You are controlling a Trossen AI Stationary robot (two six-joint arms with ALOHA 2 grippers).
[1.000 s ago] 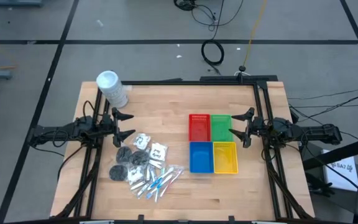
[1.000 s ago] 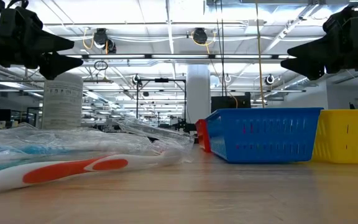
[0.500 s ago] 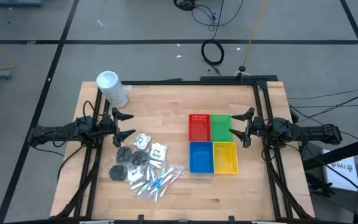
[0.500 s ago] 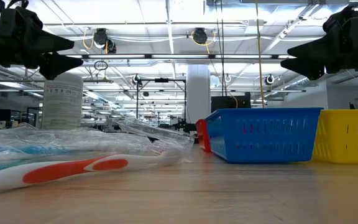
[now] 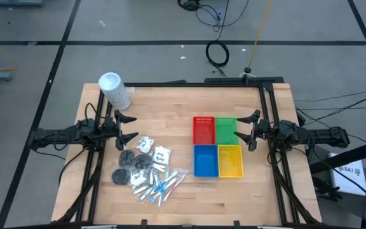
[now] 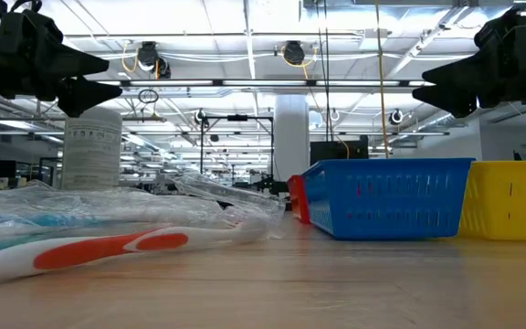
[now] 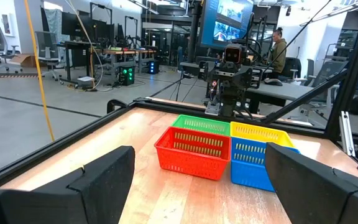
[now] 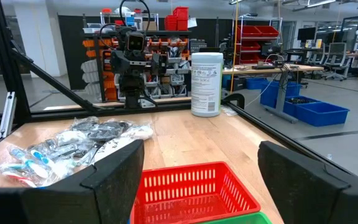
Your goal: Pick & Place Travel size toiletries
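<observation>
The left claw (image 5: pixel 127 128) hangs wide open and empty at the table's (image 5: pixel 176 210) left edge, near the tub (image 5: pixel 114 91). The toiletries (image 5: pixel 147 170) lie piled toward the front left. The trays (image 5: pixel 217 154) sit right of centre. The right claw (image 5: pixel 245 130) gapes empty at the right edge.

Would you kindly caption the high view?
Both open hands, left hand and right hand, flank toiletries and four trays.

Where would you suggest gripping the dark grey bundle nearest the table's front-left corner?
Probably from straight above, fingers closing across the middle of the dark grey bundle: it lies flat and round, its outer side clear of the pile. The left gripper, open, is the nearer one.
</observation>
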